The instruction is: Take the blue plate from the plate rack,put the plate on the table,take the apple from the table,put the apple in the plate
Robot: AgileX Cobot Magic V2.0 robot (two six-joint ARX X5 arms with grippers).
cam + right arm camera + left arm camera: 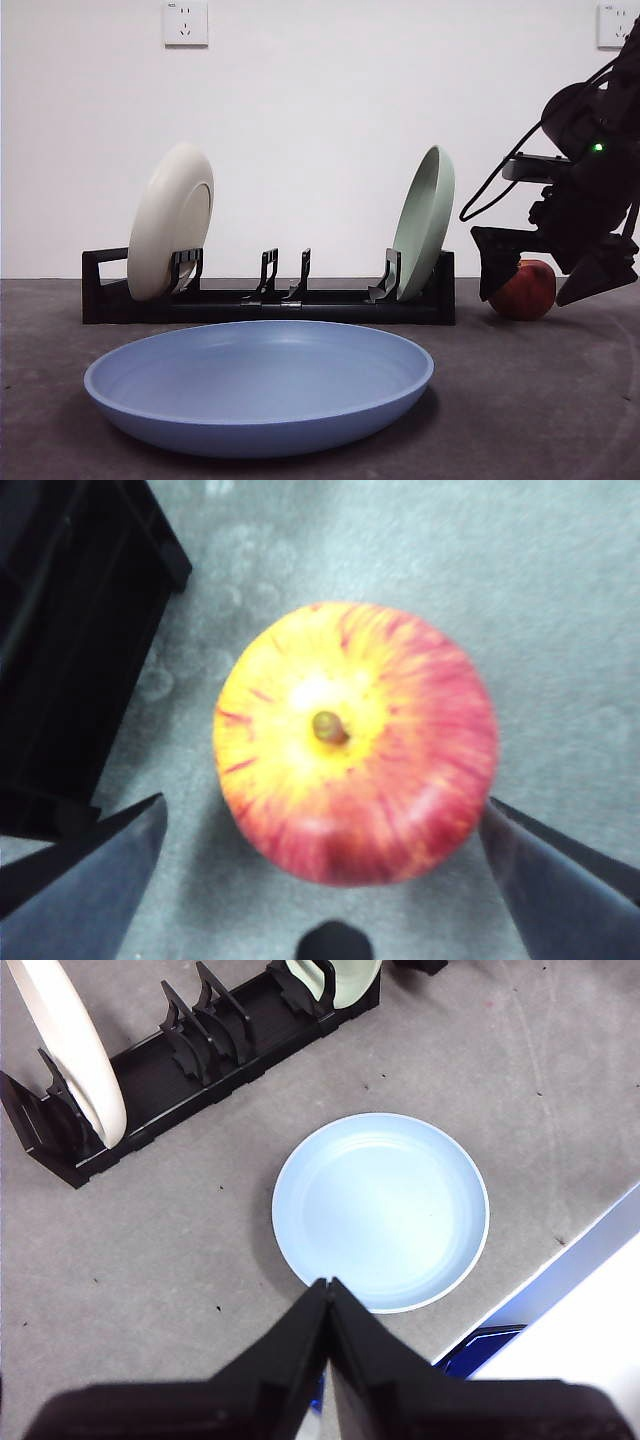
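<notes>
The right gripper (558, 272), at the right edge of the frame, has its fingers (95, 865) spread wide either side of the apple (356, 742), not gripping; the apple sits on the tabletop (560, 400) beside the plate rack (270, 300); the left gripper (328, 1305), fingers pressed together and empty, hangs over the blue plate (260, 385), lying flat lower centre.

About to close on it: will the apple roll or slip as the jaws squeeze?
The apple is round and sits stem-up on the table, so a one-sided nudge would likely roll it. The right gripper is open with a jaw on each side, so it should centre. Its skin looks smooth, possibly slippery.
</notes>
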